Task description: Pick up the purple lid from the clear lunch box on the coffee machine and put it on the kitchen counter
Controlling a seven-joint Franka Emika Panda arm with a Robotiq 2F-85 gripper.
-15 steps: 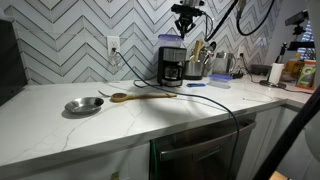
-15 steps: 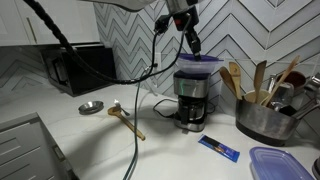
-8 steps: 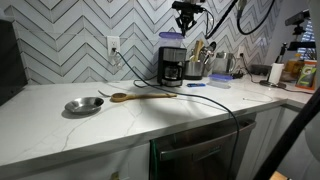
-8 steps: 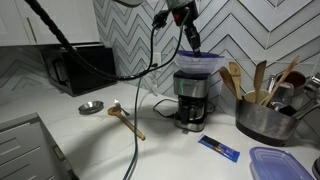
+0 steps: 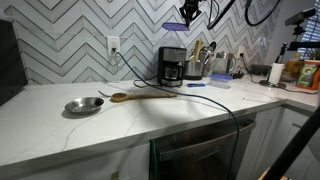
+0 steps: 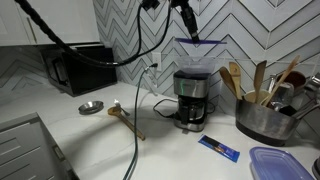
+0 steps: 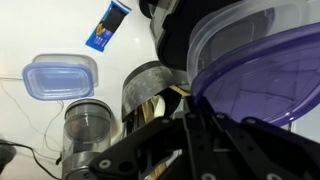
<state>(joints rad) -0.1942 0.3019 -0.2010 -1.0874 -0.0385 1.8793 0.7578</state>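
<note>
Upper centre: the gripper [image 6: 193, 35] holds the purple lid [image 6: 203, 41] by its edge, fingers closed on it, well above the coffee machine [image 6: 192, 100]. Keep your grip level, swing to bare kitchen counter [image 6: 170, 150] lower centre, then descend slowly.

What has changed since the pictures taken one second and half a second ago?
The tool, shut on the purple lid, has risen and lifted the lid off the clear lunch box on the coffee machine; it now hangs above the box, where it lay one second ago. The wooden spoon, the metal bowl and the blue packet on the kitchen counter have not moved.
</note>
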